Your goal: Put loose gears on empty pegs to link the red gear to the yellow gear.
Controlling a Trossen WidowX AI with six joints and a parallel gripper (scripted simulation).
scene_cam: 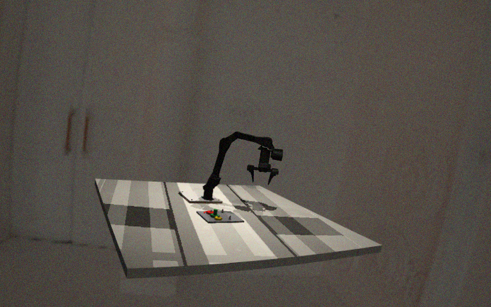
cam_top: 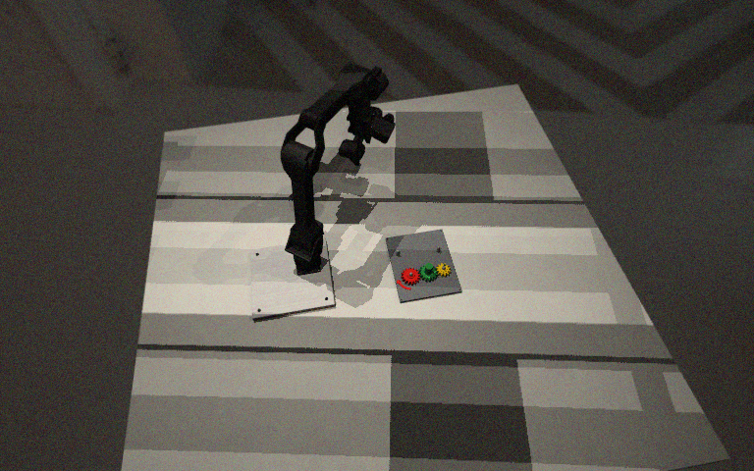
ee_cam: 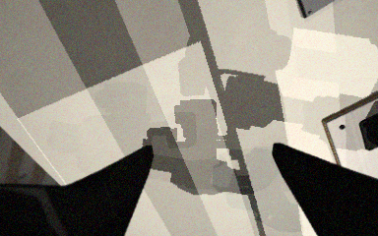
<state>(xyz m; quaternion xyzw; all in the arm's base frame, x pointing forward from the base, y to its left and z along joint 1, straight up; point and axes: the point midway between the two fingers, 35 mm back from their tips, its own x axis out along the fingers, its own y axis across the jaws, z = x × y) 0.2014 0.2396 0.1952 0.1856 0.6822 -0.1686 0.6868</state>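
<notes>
in the exterior view, the pale, patched rectangular desk (cam_top: 222, 377) (scene_cam: 235, 242) (ee_cam: 98, 103) has its near edge closest; well in from it lies the flat grey rectangular board (cam_top: 419, 249) (scene_cam: 224, 218) (ee_cam: 316, 5). nearest on its gear row is the small yellow toothed gear (cam_top: 443, 273) (scene_cam: 217, 218), next the green gear with a raised hub (cam_top: 428, 272) (scene_cam: 215, 213), then the red toothed gear (cam_top: 406, 276) (scene_cam: 209, 212), a curved red arrow (cam_top: 399, 282) beside it. the green one sits between the other two, presumably to carry the turn from red to yellow. two short pegs (cam_top: 438, 249) (cam_top: 398, 253) (scene_cam: 229, 217) (scene_cam: 222, 210) stand bare on the side towards the desk's right edge, probably not needed for this short chain. farther back, the black arm (cam_top: 303, 199) (scene_cam: 217, 164) rises from a pale square base plate (cam_top: 258, 305) (scene_cam: 217, 201) (ee_cam: 331, 129). its black gripper (cam_top: 355, 155) (scene_cam: 260, 182) (ee_cam: 211, 149) hangs well apart from the board, towards the desk's right edge, the fingers released and wide with nothing between them; that suits the closing step of the task. behind stands a wall with two dim reddish handles (scene_cam: 68, 132) (scene_cam: 85, 133). whether the teeth truly engage, or the green gear is fully down, is too small to tell. the wrist view catches only a corner of the board, cutting off every gear, and no loose gear can be made out on the desk.
</notes>
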